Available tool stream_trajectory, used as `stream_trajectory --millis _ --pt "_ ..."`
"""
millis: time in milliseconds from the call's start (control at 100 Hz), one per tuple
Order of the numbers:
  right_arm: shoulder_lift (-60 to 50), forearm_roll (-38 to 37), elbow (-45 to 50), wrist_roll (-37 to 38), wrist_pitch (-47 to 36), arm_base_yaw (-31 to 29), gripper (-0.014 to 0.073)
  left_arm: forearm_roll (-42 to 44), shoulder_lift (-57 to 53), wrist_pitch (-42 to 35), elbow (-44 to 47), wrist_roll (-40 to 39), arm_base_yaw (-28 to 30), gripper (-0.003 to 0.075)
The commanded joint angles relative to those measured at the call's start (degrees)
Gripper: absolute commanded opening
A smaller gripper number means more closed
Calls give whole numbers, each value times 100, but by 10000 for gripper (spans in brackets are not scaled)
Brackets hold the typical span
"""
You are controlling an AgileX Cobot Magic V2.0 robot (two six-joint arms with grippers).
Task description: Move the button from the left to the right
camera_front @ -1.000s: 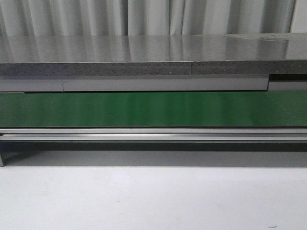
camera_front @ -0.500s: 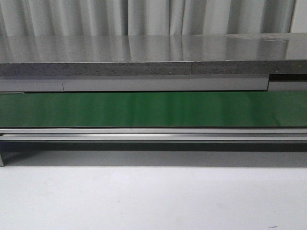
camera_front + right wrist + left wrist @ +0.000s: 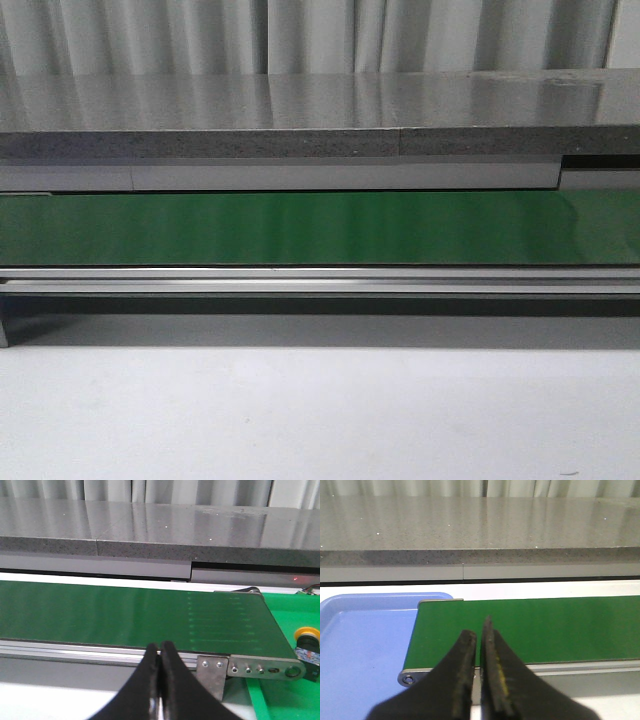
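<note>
A long green belt, and the button far off at the right end.

A blue tray [image 3: 360, 645] sits by the belt [image 3: 530, 630], at about 9 o'clock from the left gripper [image 3: 479, 630], which is pinched closed on nothing. The right gripper [image 3: 159, 652] is clenched too, holding nothing. The button [image 3: 307, 642] lies on a green surface [image 3: 280, 690], at about 3 o'clock, well apart from it.

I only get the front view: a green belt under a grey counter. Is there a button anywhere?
Observer: Yes. The right wrist view shows the button on a green surface past the belt's right end.
Operator: Is anything holding it?
Observer: No. The right end effector is shut on nothing, apart from it.
Operator: And the belt's other end?
Observer: A blue tray sits beside it, with nothing visible inside.
</note>
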Motion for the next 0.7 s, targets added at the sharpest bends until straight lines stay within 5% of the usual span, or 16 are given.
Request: stream_trajectory --millis 0,690 --pt "-106 0 4 -12 -466 13 -68 79 -89 -782 97 -141 -85 5" --pt "-106 0 4 -12 -466 13 -68 79 -1654 -801 1436 -141 -38 5"
